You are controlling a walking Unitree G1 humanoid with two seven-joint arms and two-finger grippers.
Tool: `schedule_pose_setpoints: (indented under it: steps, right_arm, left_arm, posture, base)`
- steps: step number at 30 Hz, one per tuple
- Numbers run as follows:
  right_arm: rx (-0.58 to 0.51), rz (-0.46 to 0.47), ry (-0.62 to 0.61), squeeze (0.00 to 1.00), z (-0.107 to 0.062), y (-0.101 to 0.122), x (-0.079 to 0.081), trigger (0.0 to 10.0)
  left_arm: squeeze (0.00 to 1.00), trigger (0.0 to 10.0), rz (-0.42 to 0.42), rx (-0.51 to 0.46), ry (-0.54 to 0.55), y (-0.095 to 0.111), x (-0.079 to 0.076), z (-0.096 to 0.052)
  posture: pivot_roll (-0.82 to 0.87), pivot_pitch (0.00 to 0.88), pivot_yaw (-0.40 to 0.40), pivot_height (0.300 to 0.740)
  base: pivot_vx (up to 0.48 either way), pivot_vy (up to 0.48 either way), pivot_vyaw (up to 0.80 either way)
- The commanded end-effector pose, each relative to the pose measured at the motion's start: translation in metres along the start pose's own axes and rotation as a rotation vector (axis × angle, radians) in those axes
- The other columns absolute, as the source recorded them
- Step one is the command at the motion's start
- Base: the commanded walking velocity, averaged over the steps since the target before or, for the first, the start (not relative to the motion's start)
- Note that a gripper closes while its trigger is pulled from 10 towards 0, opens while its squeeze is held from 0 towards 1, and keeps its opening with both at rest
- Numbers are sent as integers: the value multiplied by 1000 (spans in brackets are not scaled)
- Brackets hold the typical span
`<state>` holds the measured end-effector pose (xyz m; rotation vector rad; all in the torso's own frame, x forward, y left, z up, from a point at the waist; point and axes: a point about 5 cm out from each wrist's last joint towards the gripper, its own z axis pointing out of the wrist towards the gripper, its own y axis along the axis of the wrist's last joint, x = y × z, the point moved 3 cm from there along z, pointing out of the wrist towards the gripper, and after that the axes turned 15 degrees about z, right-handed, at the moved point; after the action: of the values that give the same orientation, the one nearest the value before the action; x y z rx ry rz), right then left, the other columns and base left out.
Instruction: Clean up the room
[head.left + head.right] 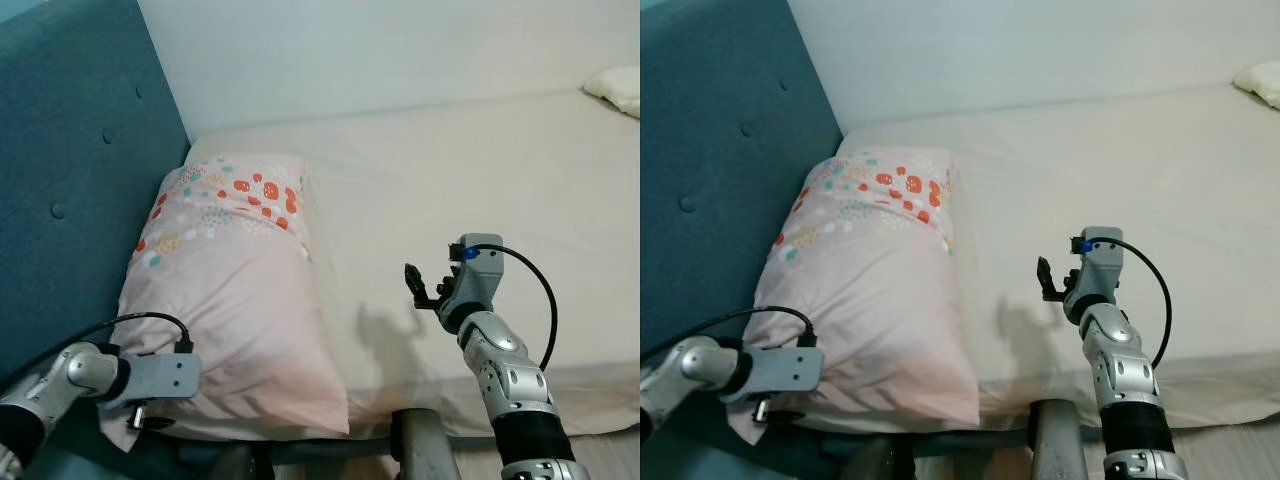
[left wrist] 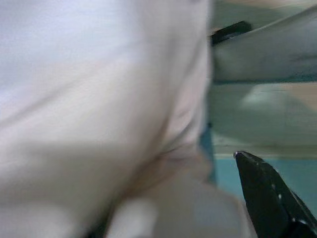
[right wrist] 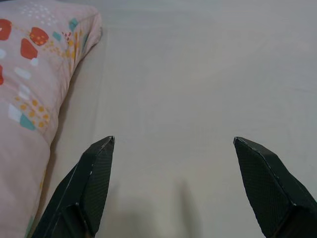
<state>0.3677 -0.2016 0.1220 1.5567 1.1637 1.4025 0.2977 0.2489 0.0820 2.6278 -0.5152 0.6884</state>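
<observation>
A pink pillow [image 1: 235,310] with a band of red, teal and yellow spots lies lengthwise at the head of the bed [image 1: 520,190], its long side against the blue padded headboard [image 1: 70,180] and its near end reaching the mattress edge. The left pincer [image 1: 150,420] is down at that near corner, pressed against or under the loose hem of the case; the left wrist view is blurred pink fabric with one black finger [image 2: 270,193] beside it, so whether it has hold of the cloth or how far it is spread cannot be told. The placing suggests the arm is squaring or seating the pillow against the headboard. The right pincer [image 3: 173,191] hangs over the bare cream sheet just beside the pillow, its fingers spread wide and gripping nothing, apparently kept clear of the work while ready to steady the other side. A second pale pillow [image 1: 615,88] lies at the far corner of the bed, well apart. The sheet looks smooth and the pillow near its proper place.
</observation>
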Motion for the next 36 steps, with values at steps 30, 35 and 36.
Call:
schedule_pose_setpoints:
  steps: [30,35,36]
  right_arm:
    - [12,71,108,0,4,-9,22,10000]
    - [45,74,138,0,4,-23,32,10000]
    - [54,75,146,0,3,-26,34,10000]
  left_arm:
    - [0,10000,-1342,-668,990,69,102,38]
    - [0,10000,-1389,-491,1020,59,86,53]
    - [0,10000,-1363,-429,1047,53,81,54]
  posture:
    - [-97,85,74,630]
    - [-91,74,71,644]
    - [-90,73,70,649]
  base:
    - [0,0,0]
    - [-192,0,0]
    - [-480,0,0]
